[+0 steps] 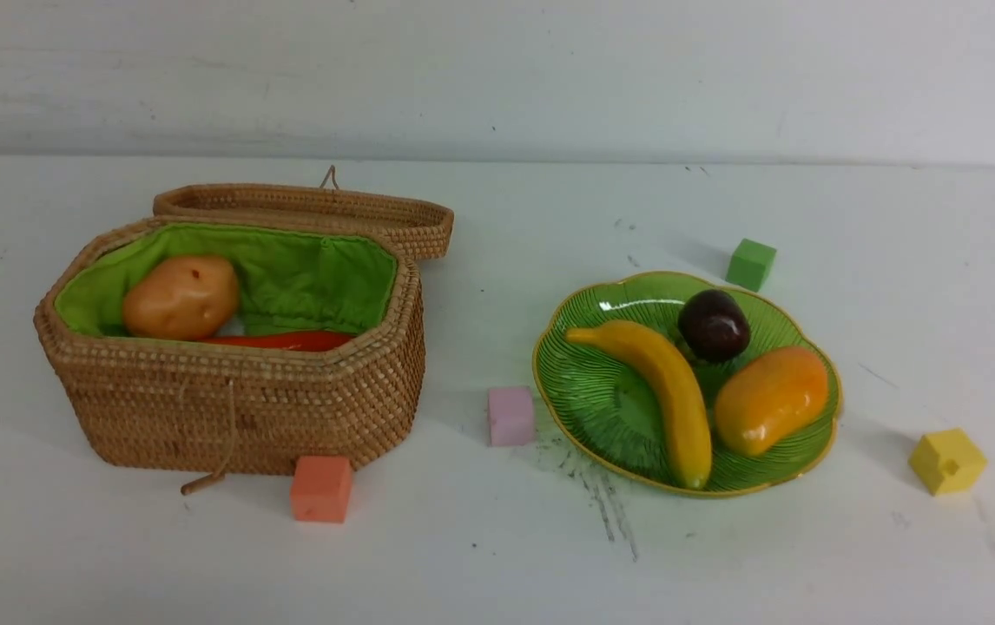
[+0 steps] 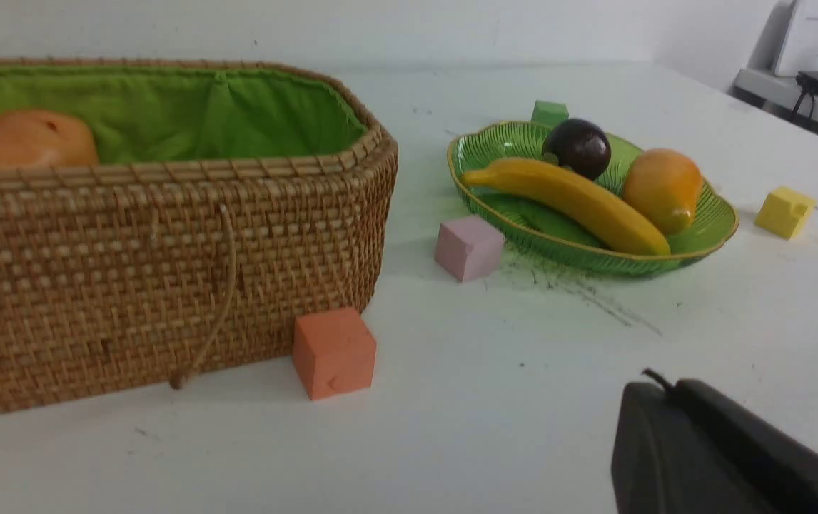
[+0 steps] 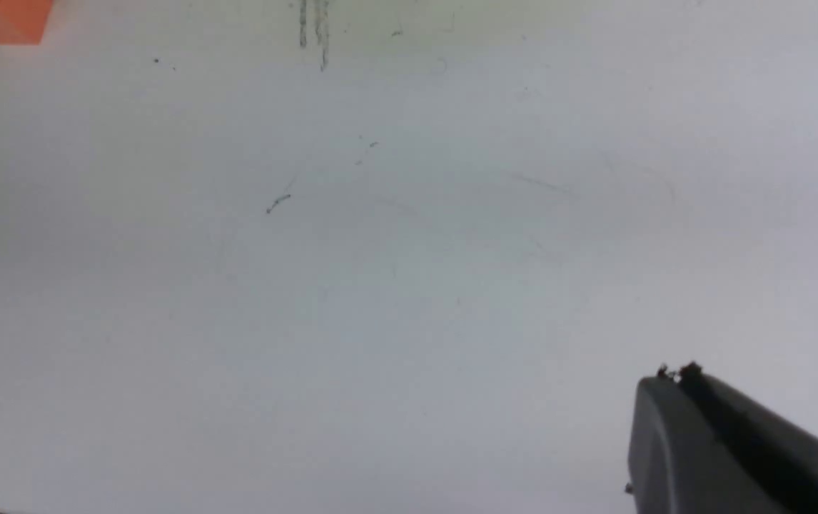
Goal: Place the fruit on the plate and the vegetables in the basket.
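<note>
Three toy fruits are seen lying on the green glass plate (image 1: 580, 395): the banana (image 1: 658, 386), the mangosteen (image 1: 714, 325) and the mango (image 1: 770, 398). The banana's long axis runs from the plate's far left towards its near rim, its tip pointing at the robot; the mango lies slanted just beside it on the right, and the mangosteen sits behind both.

Both vegetables are found in the wicker basket (image 1: 237, 408), on the robot's left with its lid thrown back: the potato (image 1: 181, 296) at the left end, and the carrot-like piece (image 1: 285, 340) lying lengthwise along the front wall, mostly hidden by the rim.

Neither arm is shown in the front view. The left gripper (image 2: 666, 389) is drawn back low over the table on the robot's side of the basket and plate, jaws closed and empty; the basket lies nearer to it. The right gripper (image 3: 677, 375) is likewise closed on nothing, over bare table (image 3: 409, 285).

No task item is left loose, so the sorting is judged complete and no further reach seems called for.
</note>
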`<state>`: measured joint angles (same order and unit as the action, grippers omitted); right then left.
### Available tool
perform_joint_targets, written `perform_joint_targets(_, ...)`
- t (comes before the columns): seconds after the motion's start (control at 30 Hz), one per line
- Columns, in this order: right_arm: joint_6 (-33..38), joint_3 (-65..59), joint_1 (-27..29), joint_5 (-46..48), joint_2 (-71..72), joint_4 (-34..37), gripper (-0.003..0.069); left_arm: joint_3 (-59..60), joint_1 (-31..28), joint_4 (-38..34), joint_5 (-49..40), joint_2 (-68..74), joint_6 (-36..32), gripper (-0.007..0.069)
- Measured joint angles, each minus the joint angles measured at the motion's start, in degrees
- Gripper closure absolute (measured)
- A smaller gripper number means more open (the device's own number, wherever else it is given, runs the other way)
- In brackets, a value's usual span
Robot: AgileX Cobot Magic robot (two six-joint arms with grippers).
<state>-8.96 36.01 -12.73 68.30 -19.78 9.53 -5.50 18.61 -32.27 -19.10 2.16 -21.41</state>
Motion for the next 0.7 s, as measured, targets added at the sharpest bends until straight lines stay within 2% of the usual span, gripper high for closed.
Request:
perform_joint_targets(0.2, -0.05, -0.11, 0.00, 1.12, 0.24, -0.20, 0.0645, 2.19, 0.00, 0.00, -0.40, 0.00, 0.00, 0.0638)
perform_joint_targets(0.3, 0.37, -0.98, 2.50, -0.68, 2.30, -0.62, 0.0645, 2.27, 0.00, 0.00, -0.42, 0.00, 0.00, 0.0638)
perform_joint_targets(0.37, 3.08, -3.44, 6.26, -5.93, 5.29, -0.41, 0.0652, 2.31, 0.00, 0.00, -0.42, 0.00, 0.00, 0.0638)
perform_joint_targets(0.47, 10.24, -11.66, 12.22, -19.40, 11.99, 1.24, 0.0664, 2.33, 0.00, 0.00, -0.42, 0.00, 0.00, 0.0638)
perform_joint_targets(0.63, 13.95, -24.71, 15.22, -37.62, 19.33, 3.46, 0.0670, 2.33, 0.00, 0.00, -0.42, 0.00, 0.00, 0.0638)
perform_joint_targets(0.7, 13.98, -29.39, 15.28, -41.09, 20.19, 3.45, 0.0670, 2.33, 0.00, 0.00, -0.42, 0.00, 0.00, 0.0638)
